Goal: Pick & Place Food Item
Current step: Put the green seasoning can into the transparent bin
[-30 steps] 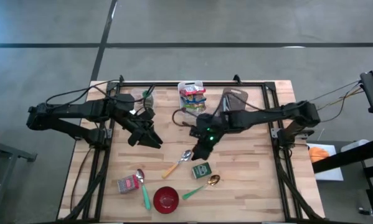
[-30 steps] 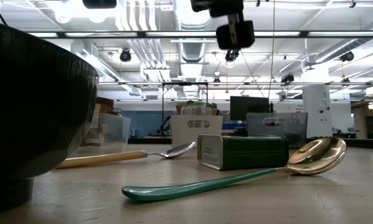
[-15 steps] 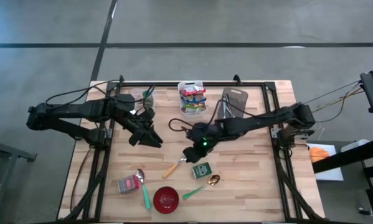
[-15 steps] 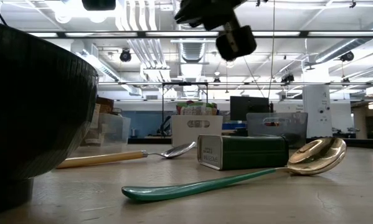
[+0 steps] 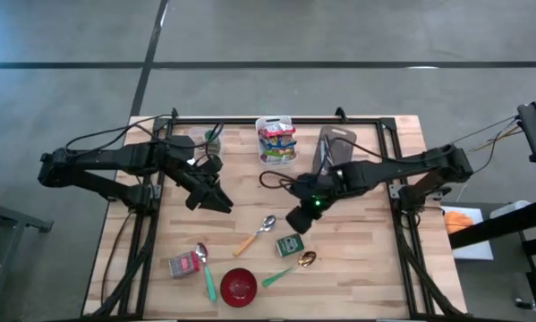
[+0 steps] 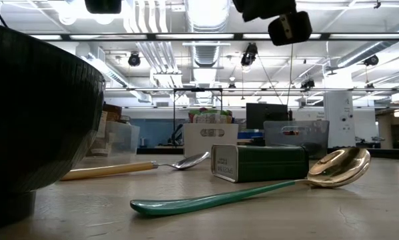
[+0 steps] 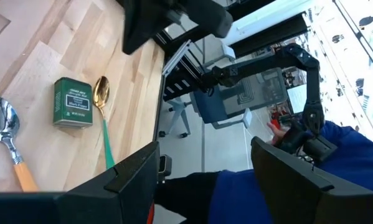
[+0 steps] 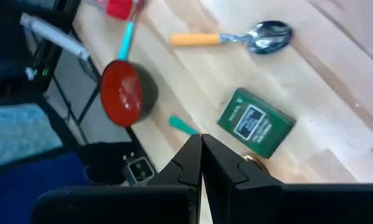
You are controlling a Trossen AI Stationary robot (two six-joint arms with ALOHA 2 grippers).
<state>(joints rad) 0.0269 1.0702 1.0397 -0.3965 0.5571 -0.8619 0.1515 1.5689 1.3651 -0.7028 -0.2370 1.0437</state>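
A green tin (image 5: 288, 244) lies flat on the wooden table (image 5: 357, 268), also seen in the right wrist view (image 8: 256, 122) and the low view (image 6: 259, 163). A small red packet (image 5: 184, 265) lies near the front left. My right gripper (image 5: 299, 219) hangs shut and empty above the table, just beyond the tin; its fingertips (image 8: 202, 137) are closed together. My left gripper (image 5: 216, 199) hovers open over the table's left middle, its fingers (image 7: 130, 180) wide apart with nothing between them.
A silver spoon with an orange handle (image 5: 257, 234) lies left of the tin. A gold spoon with a green handle (image 5: 290, 266) and a red bowl (image 5: 239, 285) lie nearer the front. At the back stand a white bin of colourful packets (image 5: 276, 140), a clear container (image 5: 205, 140) and a dark tray (image 5: 336, 148).
My right gripper swung toward the table's left, over the silver spoon, then came back toward the right to a spot beyond the green tin, turning as it went. It stayed shut. The things on the table have not moved.
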